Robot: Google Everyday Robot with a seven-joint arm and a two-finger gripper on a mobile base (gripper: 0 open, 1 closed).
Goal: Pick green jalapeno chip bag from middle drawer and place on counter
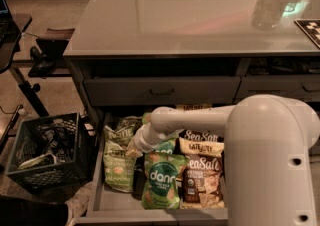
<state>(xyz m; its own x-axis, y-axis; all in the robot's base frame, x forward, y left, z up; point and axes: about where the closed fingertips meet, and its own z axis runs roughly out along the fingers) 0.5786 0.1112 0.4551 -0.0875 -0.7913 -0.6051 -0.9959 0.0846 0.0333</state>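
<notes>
Claw (132, 151) over green jalapeno chip bag (118, 171) in middle drawer (119, 201), grip unclear

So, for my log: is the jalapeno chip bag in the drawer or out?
In: the jalapeno chip bag lies inside the middle drawer, at its left, end effector beside it.

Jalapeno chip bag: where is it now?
Camera view: the green jalapeno chip bag lies at the image-left end of the open middle drawer, beside a dang bag. The gripper is at the bag's right edge.
</notes>
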